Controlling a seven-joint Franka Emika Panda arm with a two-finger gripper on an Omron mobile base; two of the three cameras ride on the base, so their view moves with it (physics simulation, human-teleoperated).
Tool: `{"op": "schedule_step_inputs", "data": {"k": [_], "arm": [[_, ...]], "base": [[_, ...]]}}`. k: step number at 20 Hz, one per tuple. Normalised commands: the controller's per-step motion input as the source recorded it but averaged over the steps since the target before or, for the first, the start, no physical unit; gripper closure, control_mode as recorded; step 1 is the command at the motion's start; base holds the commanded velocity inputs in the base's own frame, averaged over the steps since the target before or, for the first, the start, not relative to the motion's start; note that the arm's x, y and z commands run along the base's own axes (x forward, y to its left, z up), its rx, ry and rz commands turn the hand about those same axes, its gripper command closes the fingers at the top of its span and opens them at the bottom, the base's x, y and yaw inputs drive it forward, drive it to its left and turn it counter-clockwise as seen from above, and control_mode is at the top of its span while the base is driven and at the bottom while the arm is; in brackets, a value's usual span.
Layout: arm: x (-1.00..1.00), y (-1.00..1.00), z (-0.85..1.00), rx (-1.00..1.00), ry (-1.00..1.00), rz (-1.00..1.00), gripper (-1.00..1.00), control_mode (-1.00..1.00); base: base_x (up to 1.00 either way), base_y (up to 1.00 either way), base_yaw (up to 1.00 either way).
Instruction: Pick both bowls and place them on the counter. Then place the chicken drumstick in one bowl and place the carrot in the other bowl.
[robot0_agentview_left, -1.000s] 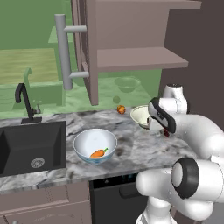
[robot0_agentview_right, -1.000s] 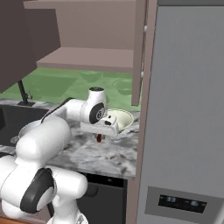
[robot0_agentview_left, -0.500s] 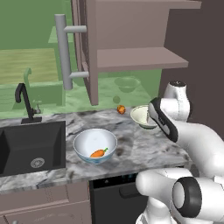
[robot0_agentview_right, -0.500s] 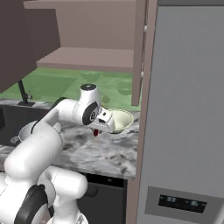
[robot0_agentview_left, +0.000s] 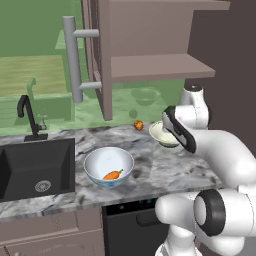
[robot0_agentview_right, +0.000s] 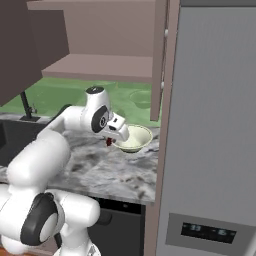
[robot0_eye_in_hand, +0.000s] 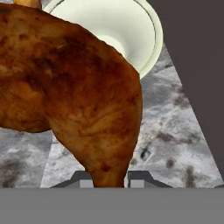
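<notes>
My gripper is shut on the chicken drumstick, a dark brown glossy piece hanging just above the counter, close beside the left rim of the cream and green bowl. In the hand view the drumstick is huge, its thin end pinched between the fingertips, with the cream bowl beyond it. The cream bowl stands at the back right of the counter. The deep white and blue bowl stands nearer the front and holds the carrot.
A small round orange-red fruit lies behind the bowls. The black sink and faucet are on the left. An open cabinet door and shelf hang overhead. A tall grey fridge bounds the counter on the right.
The hand with the drumstick has risen slightly and moved closer to the cream bowl's rim, while the arm's elbow has swung. Both bowls and the carrot have stayed put.
</notes>
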Motion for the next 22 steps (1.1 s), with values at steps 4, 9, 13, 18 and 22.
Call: {"op": "schedule_step_inputs", "data": {"k": [4, 9, 13, 18, 22], "arm": [[0.36, -0.04, 0.02, -0.02, 0.00, 0.00, 1.00, -1.00], [0.38, -0.12, -0.23, -0.04, 0.00, 0.00, 1.00, -1.00], [0.41, -0.10, -0.32, -0.04, 0.01, 0.00, 1.00, -1.00], [0.41, -0.03, -0.24, -0.01, 0.03, 0.00, 1.00, -1.00], [0.41, -0.03, -0.22, 0.00, 0.02, 0.02, 1.00, -1.00]], "base": [[0.00, 0.00, 0.00], [0.00, 0.00, 0.00], [0.00, 0.00, 0.00], [0.00, 0.00, 0.00], [0.00, 0.00, 0.00]]}}
